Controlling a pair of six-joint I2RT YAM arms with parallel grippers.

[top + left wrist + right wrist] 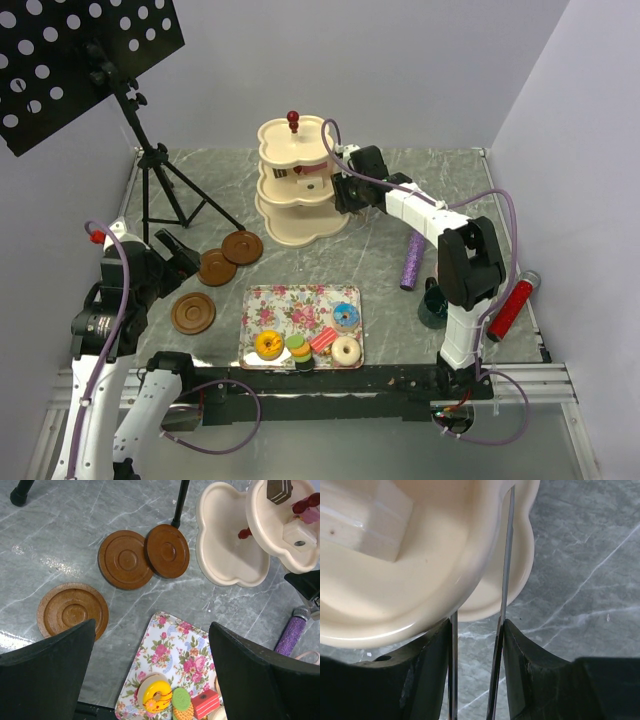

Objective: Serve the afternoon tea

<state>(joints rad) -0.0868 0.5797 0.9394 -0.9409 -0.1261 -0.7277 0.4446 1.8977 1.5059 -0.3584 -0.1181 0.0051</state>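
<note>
The right arm reaches far forward, the right claw (338, 190) half spread beside the middle tier of the cream three-tier stand (297, 222) at the table's (385, 275) rear, while the left claw (185, 255) hangs wide apart over the brown saucers (217, 267).

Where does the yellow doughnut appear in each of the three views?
Top view: the yellow doughnut sits at bottom centre, on the flowered tray's lower left corner.
Left wrist view: yellow doughnut at the bottom edge, centre, on the same tray.
Right wrist view: not in it.
Shared landmark: the cream tiered stand, visible in all three.
</note>
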